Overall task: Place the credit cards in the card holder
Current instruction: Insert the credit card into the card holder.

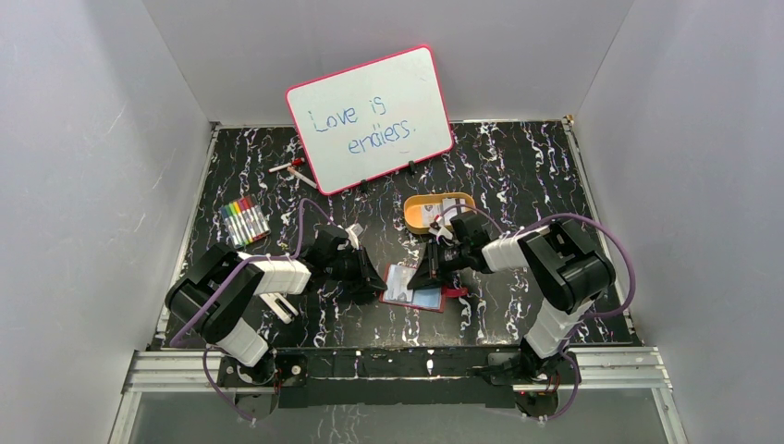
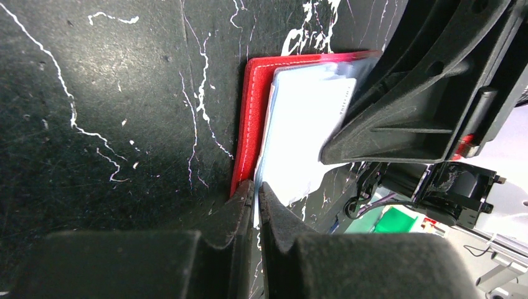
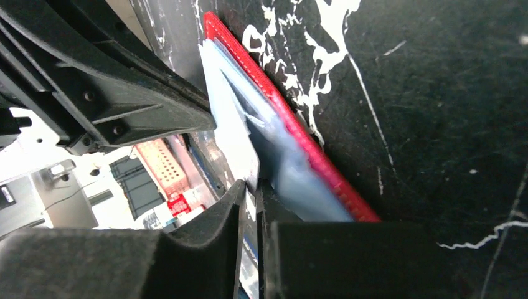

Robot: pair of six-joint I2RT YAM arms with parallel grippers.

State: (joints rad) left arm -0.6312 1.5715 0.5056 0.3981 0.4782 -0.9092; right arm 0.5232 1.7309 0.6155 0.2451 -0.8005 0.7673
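Steadiness matters: left gripper [image 2: 256,187], clamped on the card holder's [image 2: 249,112] pale pocket edge, should hold it flat while the right gripper [image 3: 251,187], at its 3 o'clock and pinching a whitish credit card [image 3: 231,143], slides it in squarely. Holder lies open, red-edged, blue-lined, toward the table's [image 1: 518,166] 6 o'clock.

card holder [image 1: 416,294] — open | left tool [image 1: 376,284] at its left edge | right tool [image 1: 430,277] over it
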